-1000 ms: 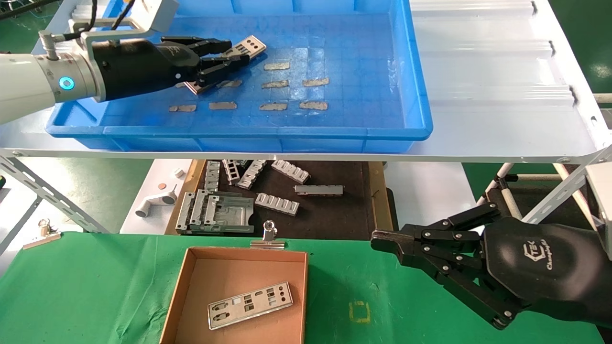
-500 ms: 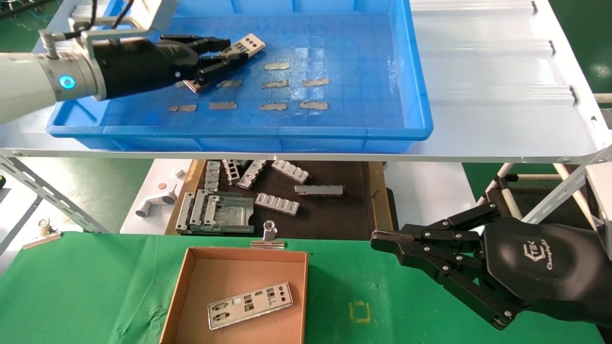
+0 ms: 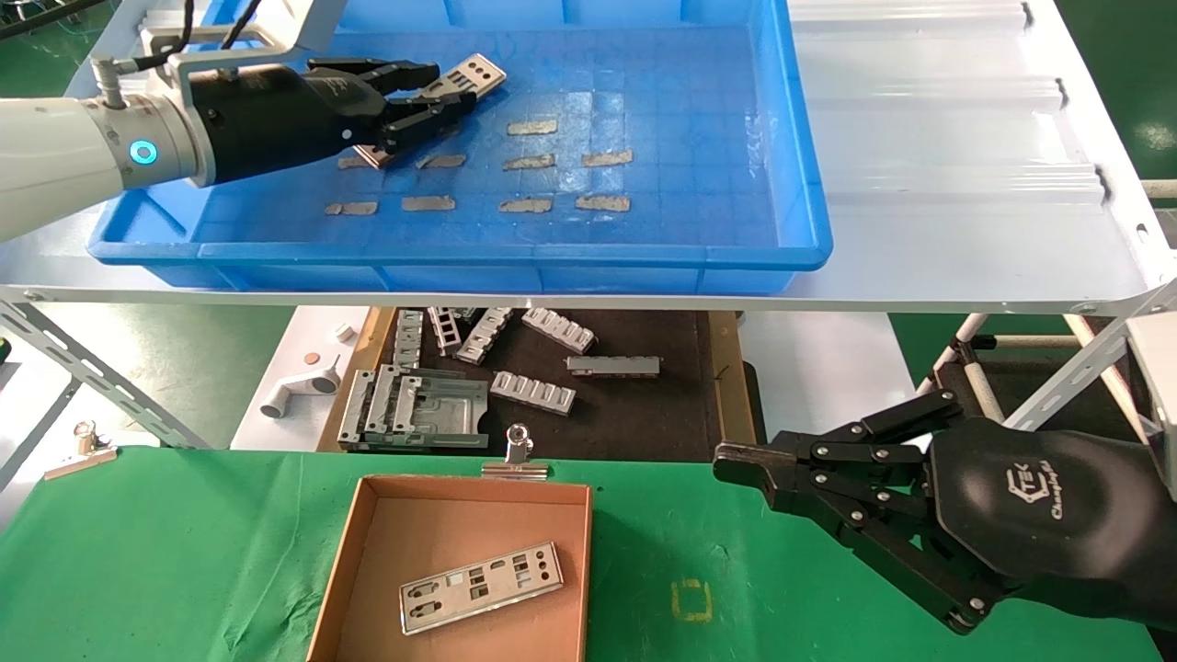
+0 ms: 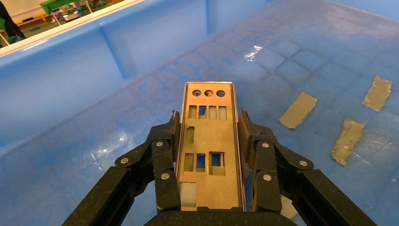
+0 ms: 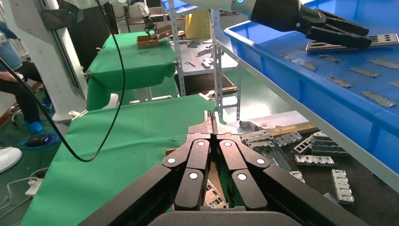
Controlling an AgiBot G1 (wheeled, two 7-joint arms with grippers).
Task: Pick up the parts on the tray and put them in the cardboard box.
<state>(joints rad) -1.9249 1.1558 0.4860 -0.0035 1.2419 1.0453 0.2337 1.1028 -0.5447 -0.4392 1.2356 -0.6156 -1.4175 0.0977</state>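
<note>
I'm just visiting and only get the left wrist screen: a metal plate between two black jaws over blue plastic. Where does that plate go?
Observer: Probably the held plate goes into the cardboard box on the green cloth, nearer the robot than the tray.
Operator: Is the box empty?
Observer: No, a second plate already lies flat inside.
Operator: Is the other arm helping?
Observer: No, the right jaws are shut, idle over the cloth right of the box.

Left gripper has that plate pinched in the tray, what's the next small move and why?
Probably lift straight up. The left gripper is shut on the plate inside the blue tray, whose raised walls it must clear before heading to the cardboard box.
</note>
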